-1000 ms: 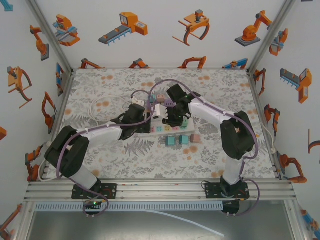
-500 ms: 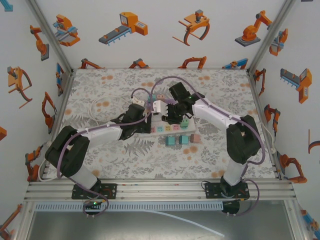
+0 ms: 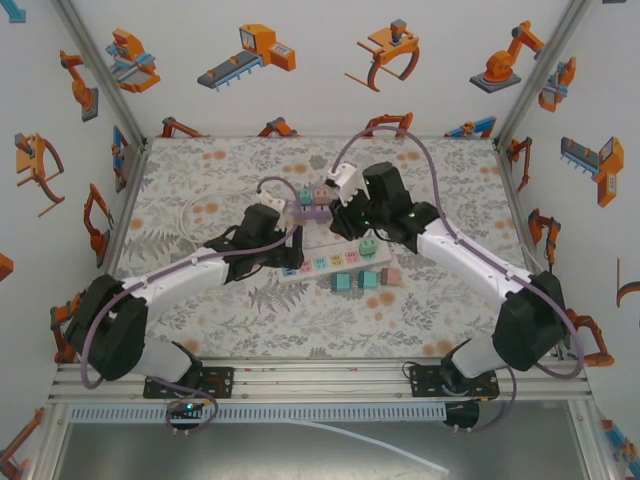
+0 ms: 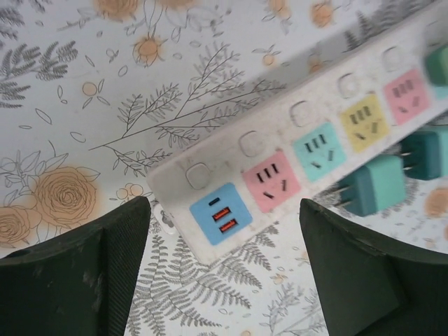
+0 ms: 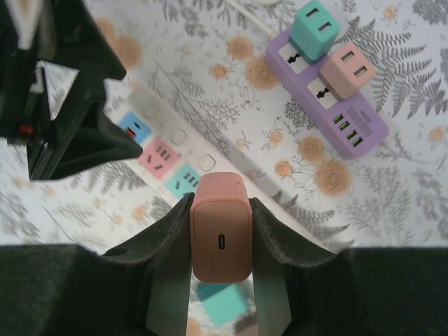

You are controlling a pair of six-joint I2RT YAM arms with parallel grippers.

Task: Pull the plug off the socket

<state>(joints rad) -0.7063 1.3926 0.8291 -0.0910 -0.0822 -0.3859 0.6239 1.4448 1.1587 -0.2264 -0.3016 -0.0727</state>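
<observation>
Holding the pink plug (image 5: pixel 221 245) clenched between the pads of the right gripper (image 5: pixel 220 210), flat sides pinched, port face turned up toward the wrist camera. Carrying it high over the white power strip (image 5: pixel 168 157) and drifting toward the far side, near the purple strip (image 5: pixel 343 115). A second ago, still working low down at the white strip's sockets. Reading that as the plug coming out: hanging clear in the air, with nothing joining it to any socket. Prongs hidden beneath the body, so not checking them.

Loosening the left gripper (image 4: pixel 224 210) at the same time. Jaws spreading, fingers (image 4: pixel 91 273) standing either side of the strip's USB end, tablecloth (image 4: pixel 70 84) showing in the gaps, no longer pinning it. Judging the bracing job as ending, there being no pull left to resist.

Seeing the pink, teal and yellow sockets lying bare in the left wrist view, and teal plugs (image 4: pixel 371 185) lying loose just beside the strip.

Taking the main step as done. Expecting only a set-down of the plug and a withdrawal to follow, and watching for the freed strip sliding if brushed.
</observation>
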